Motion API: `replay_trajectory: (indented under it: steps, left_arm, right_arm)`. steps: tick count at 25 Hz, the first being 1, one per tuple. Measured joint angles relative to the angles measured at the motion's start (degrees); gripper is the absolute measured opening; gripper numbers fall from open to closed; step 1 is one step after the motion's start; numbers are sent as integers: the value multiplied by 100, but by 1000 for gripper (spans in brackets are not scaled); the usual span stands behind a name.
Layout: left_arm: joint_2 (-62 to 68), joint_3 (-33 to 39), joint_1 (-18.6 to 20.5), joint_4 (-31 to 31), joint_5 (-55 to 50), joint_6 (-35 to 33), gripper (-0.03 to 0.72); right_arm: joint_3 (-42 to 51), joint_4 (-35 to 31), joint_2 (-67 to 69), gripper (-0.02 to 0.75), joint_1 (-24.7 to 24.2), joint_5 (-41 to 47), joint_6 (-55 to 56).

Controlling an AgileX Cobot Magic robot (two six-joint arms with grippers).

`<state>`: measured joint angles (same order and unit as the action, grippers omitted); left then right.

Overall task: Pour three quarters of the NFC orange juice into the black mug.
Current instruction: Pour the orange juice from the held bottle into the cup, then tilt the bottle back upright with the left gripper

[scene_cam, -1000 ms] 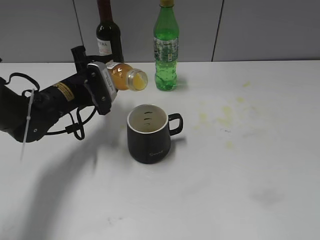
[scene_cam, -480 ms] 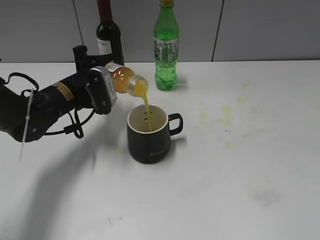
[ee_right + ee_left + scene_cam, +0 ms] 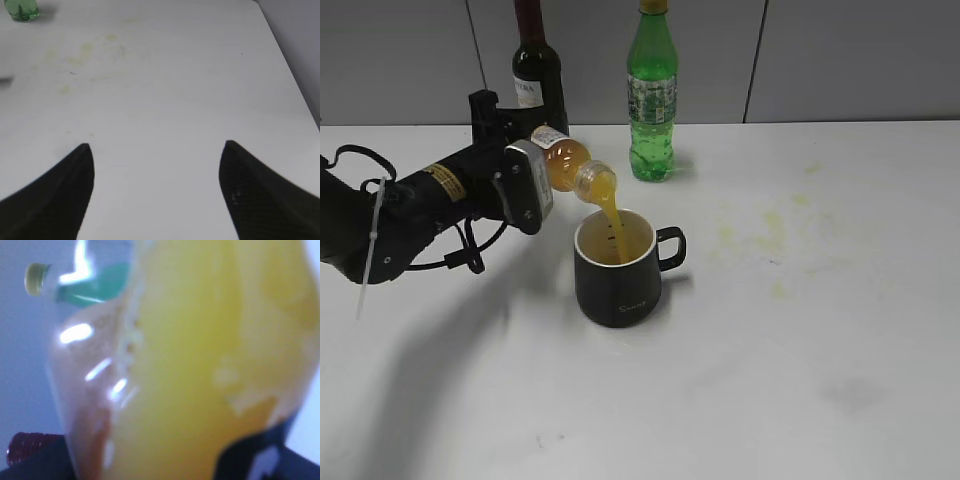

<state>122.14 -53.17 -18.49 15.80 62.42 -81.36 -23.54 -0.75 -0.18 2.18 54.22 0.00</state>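
Note:
My left gripper (image 3: 532, 170) is shut on the NFC orange juice bottle (image 3: 570, 165) and holds it tipped mouth-down to the right, above the black mug (image 3: 617, 266). A stream of orange juice runs from the bottle's mouth into the mug. The mug stands upright on the white table (image 3: 800, 330), its handle to the right. In the left wrist view the blurred bottle of orange liquid (image 3: 200, 365) fills the frame and hides the fingers. My right gripper (image 3: 156, 150) is open and empty over bare table, out of the exterior view.
A taller green bottle (image 3: 652, 95) and a dark wine bottle (image 3: 538, 70) stand at the back of the table against the wall. Faint yellowish stains (image 3: 765, 235) mark the table right of the mug. The green bottle's base shows in the right wrist view (image 3: 21, 11).
The bottle went from level with no flow to tipped downward, and juice now streams into the mug. The mug and right gripper have not moved.

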Motion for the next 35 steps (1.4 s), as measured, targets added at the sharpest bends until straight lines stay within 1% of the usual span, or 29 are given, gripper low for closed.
replay_trajectory:
  steps: [12,25,35]
  left_arm:
    - [0,0,2,67,13,-544,470]
    - [0,0,2,84,44,-663,470]
    - [0,0,2,79,86,-915,470]
  right_arm:
    - [0,0,0,592,0,0,0]
    - [0,0,0,592,0,0,0]
    - [0,0,0,592,0,0,0]
